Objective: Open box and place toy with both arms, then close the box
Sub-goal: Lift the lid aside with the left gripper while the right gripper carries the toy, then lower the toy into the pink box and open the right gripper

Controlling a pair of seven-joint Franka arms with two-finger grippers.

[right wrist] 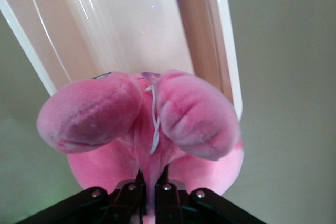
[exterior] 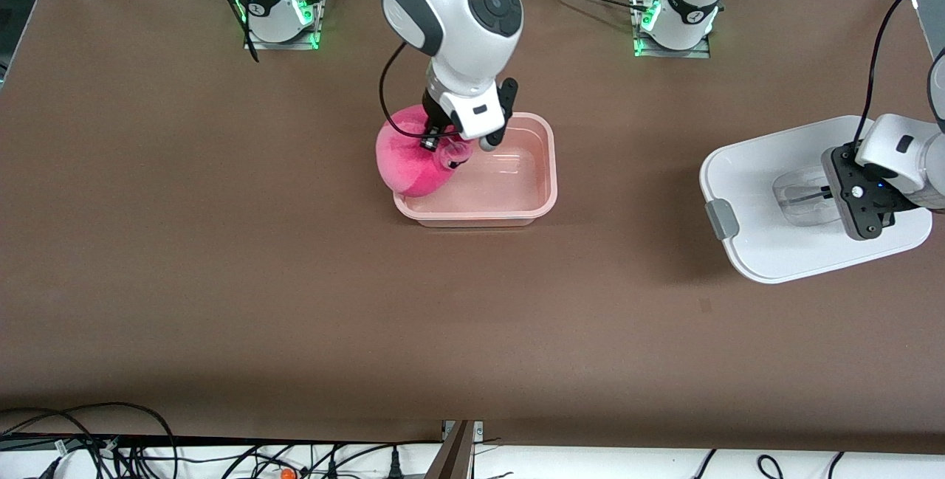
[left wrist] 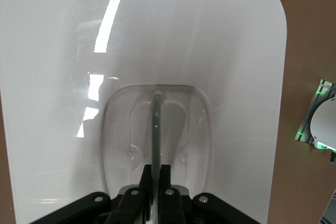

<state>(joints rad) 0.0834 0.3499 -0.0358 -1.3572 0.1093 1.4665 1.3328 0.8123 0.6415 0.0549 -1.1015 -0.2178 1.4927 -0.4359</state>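
place: robotics lab | evidence: bolted arm bases (exterior: pixel 672 21), brown table (exterior: pixel 221 243), loose cables (exterior: pixel 111 449)

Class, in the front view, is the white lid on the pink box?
No: the left gripper holds the lid in the air, apart from the open box.

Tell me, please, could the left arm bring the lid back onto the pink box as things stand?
Probably not yet: the left gripper is shut on the lid handle, but the right gripper holds the toy over the box rim, blocking the opening.
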